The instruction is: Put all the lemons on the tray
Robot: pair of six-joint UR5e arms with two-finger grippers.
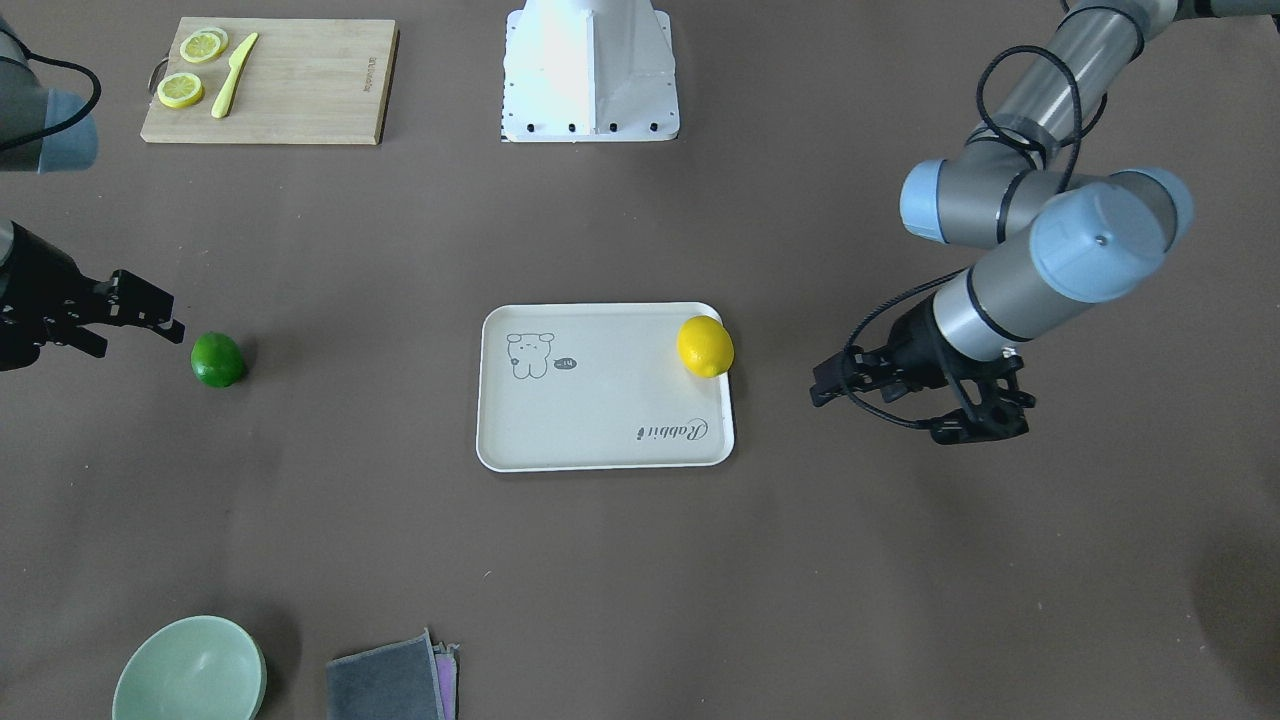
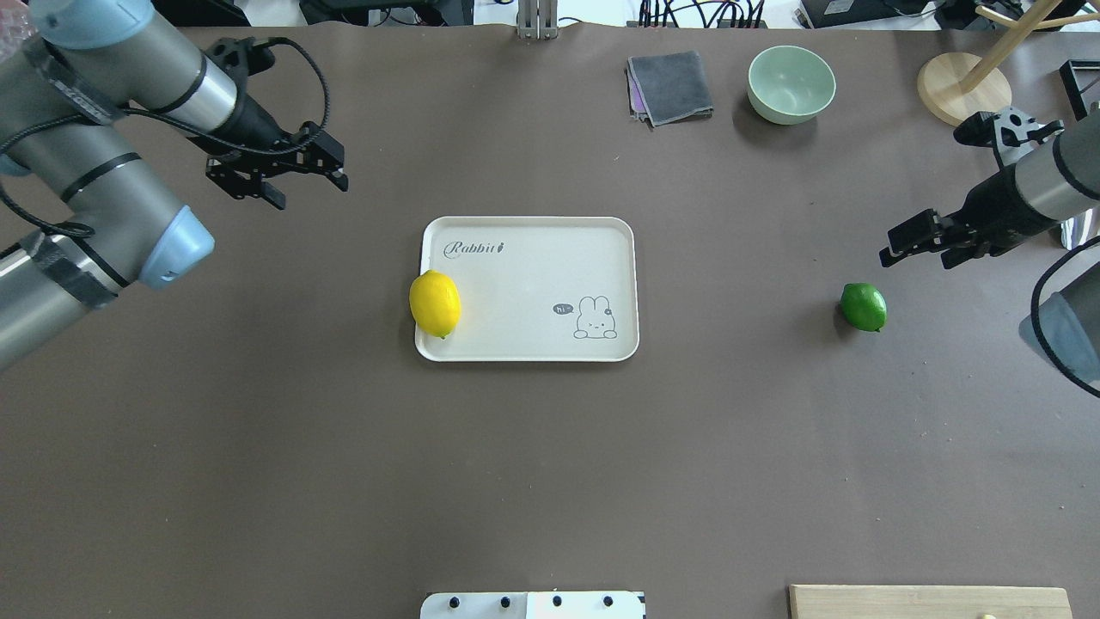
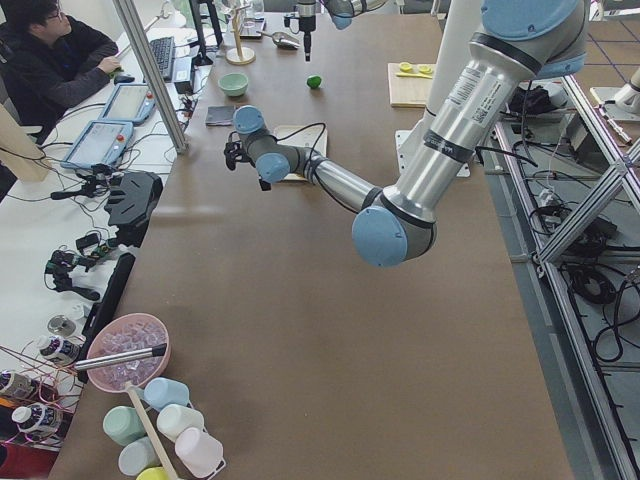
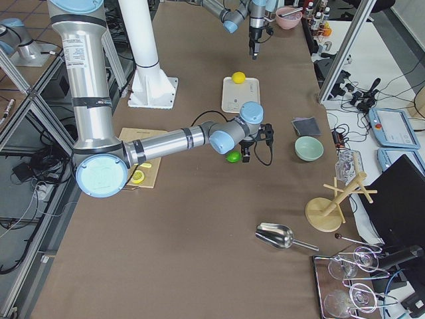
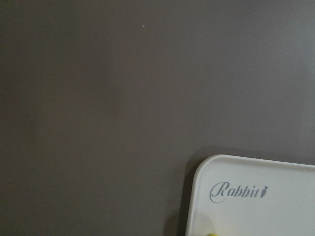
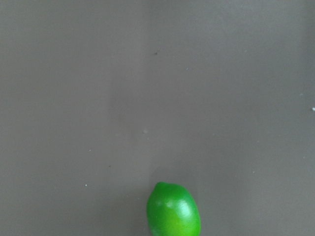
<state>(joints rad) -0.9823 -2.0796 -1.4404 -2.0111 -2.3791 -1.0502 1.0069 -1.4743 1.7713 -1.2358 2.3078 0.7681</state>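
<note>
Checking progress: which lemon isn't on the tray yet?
The green lemon, lying on the table well apart from the tray; the yellow lemon rests at the tray's edge.

Two whole lemons: one yellow lemon (image 1: pixel 705 346) and one green lemon (image 1: pixel 217 359). One off-white tray (image 1: pixel 600 440). One wooden cutting board (image 1: pixel 310 90). At least two lemon slices (image 1: pixel 181 90), one of them nearer the board's corner (image 1: pixel 203 45). One yellow-green knife (image 1: pixel 233 75). One pale green bowl (image 1: pixel 190 672). One small pile of folded cloths (image 1: pixel 385 685). One wooden stand (image 2: pixel 962 86). Two robot arms: one left arm (image 2: pixel 103 172) and one right arm (image 2: pixel 1048 172).
</note>
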